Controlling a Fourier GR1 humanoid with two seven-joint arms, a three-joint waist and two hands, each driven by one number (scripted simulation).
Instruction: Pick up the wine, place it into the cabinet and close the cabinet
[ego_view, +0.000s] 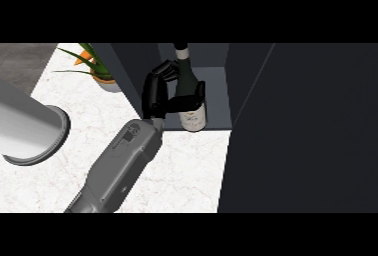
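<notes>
The left hand (155, 95) comes in from the lower left on a grey forearm (118, 162) that slants up across the white marbled desk (184, 170). Its fingers (168, 69) are curled round the wine (192, 119): the palm lies against the bottle's left side, the fingers wrap its far side at the shoulder, and the thumb crosses the near side just above the white label. The wine stands upright in the open front of the dark cabinet (218, 92), with its base near the cabinet's front edge; whether it rests on the cabinet floor I cannot tell. A broad dark panel (303, 130) fills the view's right. A potted plant (100, 75) stands on the desk just beside the cabinet's left wall, and a large pale cylinder (29, 127) shows at the left edge.
</notes>
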